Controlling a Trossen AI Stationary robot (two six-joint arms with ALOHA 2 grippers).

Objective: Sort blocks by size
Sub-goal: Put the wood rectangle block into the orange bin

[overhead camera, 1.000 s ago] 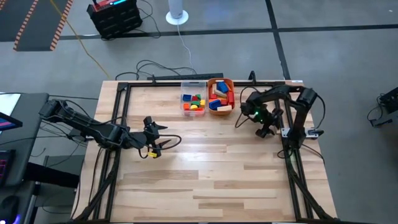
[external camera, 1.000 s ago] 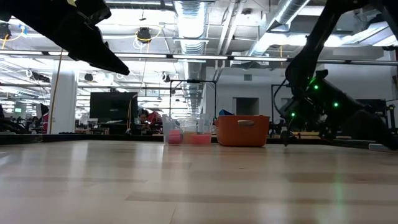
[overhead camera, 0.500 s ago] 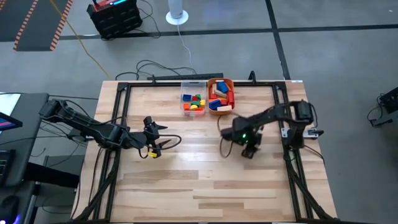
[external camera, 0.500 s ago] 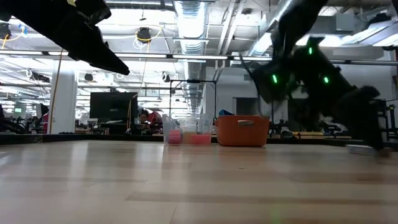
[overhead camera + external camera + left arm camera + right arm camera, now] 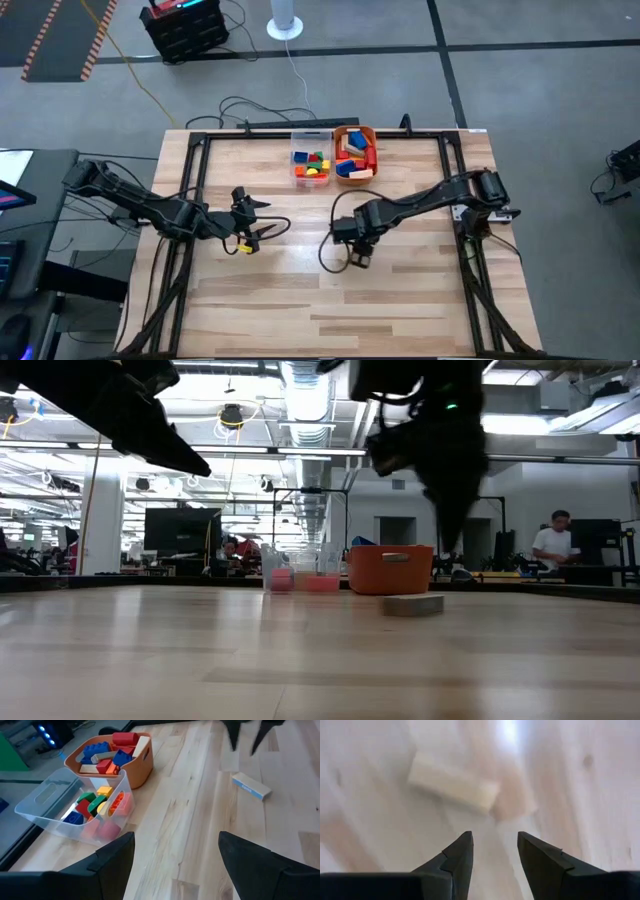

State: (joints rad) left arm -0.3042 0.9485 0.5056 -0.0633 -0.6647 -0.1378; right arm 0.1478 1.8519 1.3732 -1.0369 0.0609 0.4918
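My right end effector (image 5: 492,852) hangs part open, empty, just above a wood bar (image 5: 454,784) lying mid-table (image 5: 300,290); my left end effector (image 5: 175,855) waits wide open. Other blocks (image 5: 312,166) fill two tubs (image 5: 340,135).

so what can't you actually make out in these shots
- Pale block: right wrist view, motion blur hides its markings.
- Same block in the high view: hidden under the right pincer.
- Blocks in the clear tub: low view, too small and far.
- Left pincer: low view, fingertips not identifiable.
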